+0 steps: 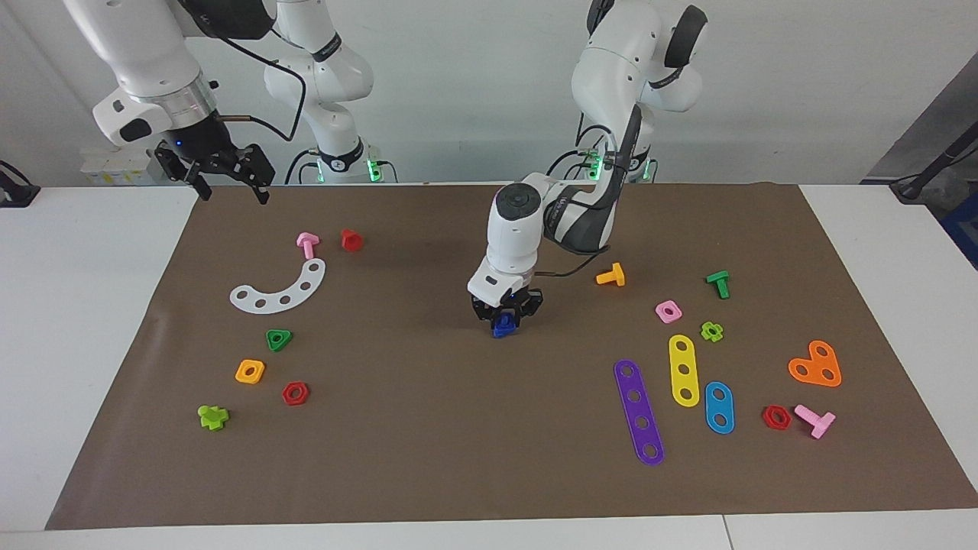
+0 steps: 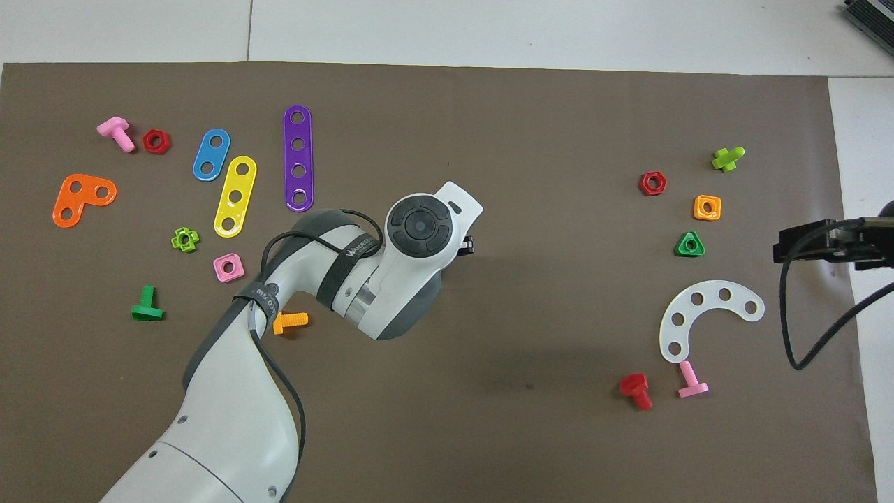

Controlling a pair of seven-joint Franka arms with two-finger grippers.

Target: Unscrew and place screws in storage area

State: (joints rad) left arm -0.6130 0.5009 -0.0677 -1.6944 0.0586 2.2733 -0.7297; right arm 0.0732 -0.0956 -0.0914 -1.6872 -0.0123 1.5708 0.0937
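- Your dark-blue screw [image 1: 503, 327] sits mid-mat, pinched between the left gripper's [image 1: 506, 315] fingers, low over the brown mat [image 1: 428, 428]; contact with the mat can't be told.
- Left arm reaches in from its base, elbow bent, wrist pointing straight down; in the overhead view the wrist hides gripper and screw.
- Storage area [image 1: 275, 336] lies toward the right arm's end: white curved strip [image 1: 279, 291], green triangle nut [image 1: 279, 339], orange square nut [image 1: 250, 371], red hexagon nut [image 1: 295, 393]. It's well apart from the screw.
- Right gripper [image 1: 227, 182] waits raised over the mat's edge by its base, jaws spread, holding nothing.
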